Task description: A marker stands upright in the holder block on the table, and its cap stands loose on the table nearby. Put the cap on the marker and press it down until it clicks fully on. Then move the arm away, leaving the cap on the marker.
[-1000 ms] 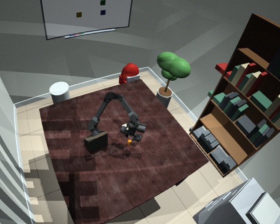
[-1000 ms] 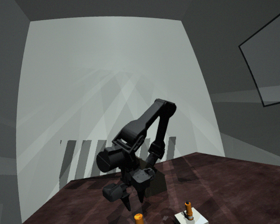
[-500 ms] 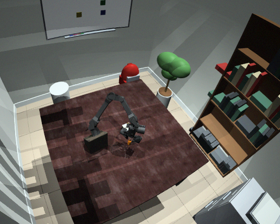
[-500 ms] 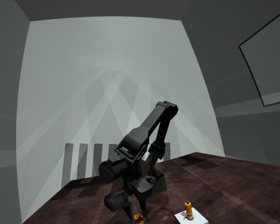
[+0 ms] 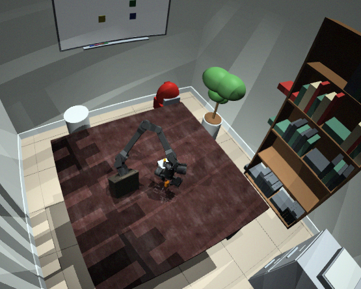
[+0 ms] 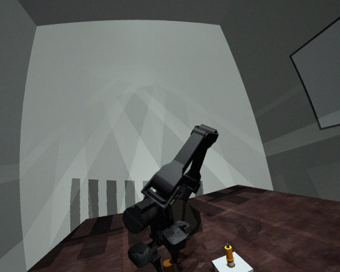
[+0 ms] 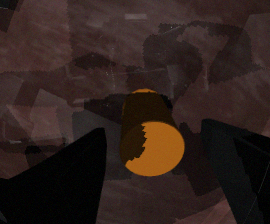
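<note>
The orange cap (image 5: 166, 184) (image 6: 168, 266) (image 7: 161, 149) stands upright on the table. My gripper (image 5: 168, 181) (image 6: 166, 262) (image 7: 154, 132) is open and points down over the cap. In the wrist view the cap lies between the two dark fingers, with a gap on each side, wider on the right. The orange marker (image 5: 164, 161) (image 6: 229, 253) stands upright, dark tip up and uncapped, in the white holder block (image 5: 160, 164) (image 6: 242, 266). The block is partly hidden by my gripper in the top view. The cap's lower part is cut off in the exterior view.
The arm's dark base block (image 5: 124, 185) stands on the reddish table (image 5: 196, 224), to the left of the cap in the top view. The holder block with the upright marker is close beside my gripper. A bookshelf, plant and white bin stand off the table.
</note>
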Motion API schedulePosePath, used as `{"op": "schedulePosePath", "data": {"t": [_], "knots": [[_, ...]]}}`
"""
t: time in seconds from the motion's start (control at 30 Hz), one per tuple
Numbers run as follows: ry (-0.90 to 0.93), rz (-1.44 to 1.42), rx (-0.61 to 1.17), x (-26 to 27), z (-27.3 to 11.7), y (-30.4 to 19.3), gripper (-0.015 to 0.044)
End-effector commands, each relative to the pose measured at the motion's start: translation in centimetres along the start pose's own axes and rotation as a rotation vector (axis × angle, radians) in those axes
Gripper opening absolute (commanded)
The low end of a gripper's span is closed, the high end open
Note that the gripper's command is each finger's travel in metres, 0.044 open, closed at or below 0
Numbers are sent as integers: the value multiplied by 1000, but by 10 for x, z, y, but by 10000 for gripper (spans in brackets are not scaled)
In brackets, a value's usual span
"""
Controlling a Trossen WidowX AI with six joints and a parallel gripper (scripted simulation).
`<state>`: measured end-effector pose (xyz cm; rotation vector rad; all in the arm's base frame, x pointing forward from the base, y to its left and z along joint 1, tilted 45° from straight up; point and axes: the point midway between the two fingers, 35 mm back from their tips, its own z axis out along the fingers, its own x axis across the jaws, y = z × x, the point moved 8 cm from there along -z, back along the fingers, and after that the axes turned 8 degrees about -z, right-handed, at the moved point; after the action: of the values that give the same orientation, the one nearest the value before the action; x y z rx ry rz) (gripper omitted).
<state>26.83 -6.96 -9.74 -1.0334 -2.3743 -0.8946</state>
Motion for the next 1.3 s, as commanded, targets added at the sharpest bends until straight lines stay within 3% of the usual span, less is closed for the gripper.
{"op": "schedulePosePath", "data": {"t": [0.0,0.33,0.47,0.77,0.87,1.27], "knots": [[6,8,-2,1,7,-1,243],[8,8,-3,2,20,-1,243],[8,8,-3,2,20,-1,138],[8,8,-3,2,20,-1,78],[7,8,-2,2,15,0,0],[5,9,-1,0,-25,-1,0]]}}
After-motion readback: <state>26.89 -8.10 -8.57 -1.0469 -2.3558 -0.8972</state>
